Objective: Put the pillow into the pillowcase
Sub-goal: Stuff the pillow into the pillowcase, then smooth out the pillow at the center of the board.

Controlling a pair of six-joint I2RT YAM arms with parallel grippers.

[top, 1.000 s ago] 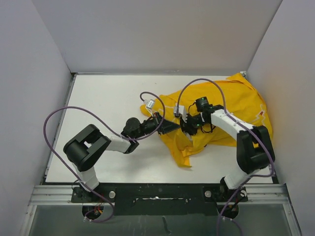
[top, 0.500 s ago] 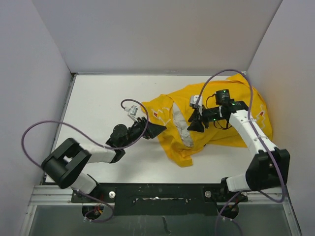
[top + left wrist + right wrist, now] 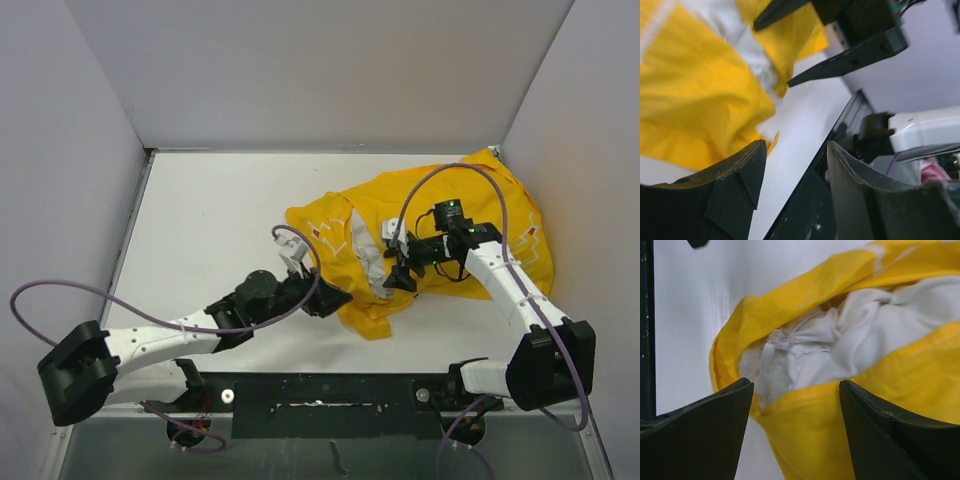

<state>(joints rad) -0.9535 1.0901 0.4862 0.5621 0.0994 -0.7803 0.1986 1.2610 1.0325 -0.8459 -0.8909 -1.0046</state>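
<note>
Pillow (image 3: 855, 335) mostly inside pillowcase (image 3: 805, 440); bunched white corner showing at mouth. Bundle lies right of centre on table (image 3: 210, 210).
Right gripper (image 3: 795, 385): jaws spread wide, empty, hovering over mouth.
Left gripper (image 3: 338, 298): parted, holding nothing, just beside case's lower hem.
Judgement: final tuck in hand. Left should pinch single yellow layer at hem and lift. Right should push exposed corner deeper or draw upper lip over it.
Risk: catching pillow with fabric and dragging it out.

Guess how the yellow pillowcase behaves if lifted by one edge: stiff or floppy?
Likely floppy: the pillowcase lies crumpled in folds, so a lifted edge would probably drape. Probably light yet bulky, since the pillow sits bunched in its mouth. Pushed, it would likely bunch rather than slide.
</note>
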